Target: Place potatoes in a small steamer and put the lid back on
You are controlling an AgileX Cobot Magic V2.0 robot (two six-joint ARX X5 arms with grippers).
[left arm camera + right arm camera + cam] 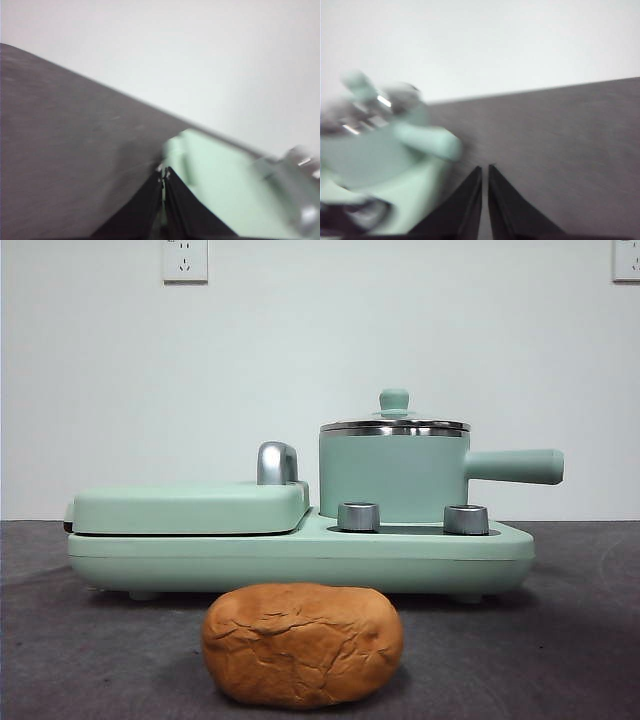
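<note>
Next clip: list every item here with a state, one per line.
Bread: on the table, in front of the cooker, untouched.
Steamer pot: on the cooker, closed.
Lid: seated on the pot.
Griddle cover: shut.
Left end effector: shut, empty.
Right end effector: shut, empty.

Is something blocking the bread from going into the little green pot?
Yes: the lid sits on the small steamer, covering its opening. The bread lies on the table in front of the cooker.
</note>
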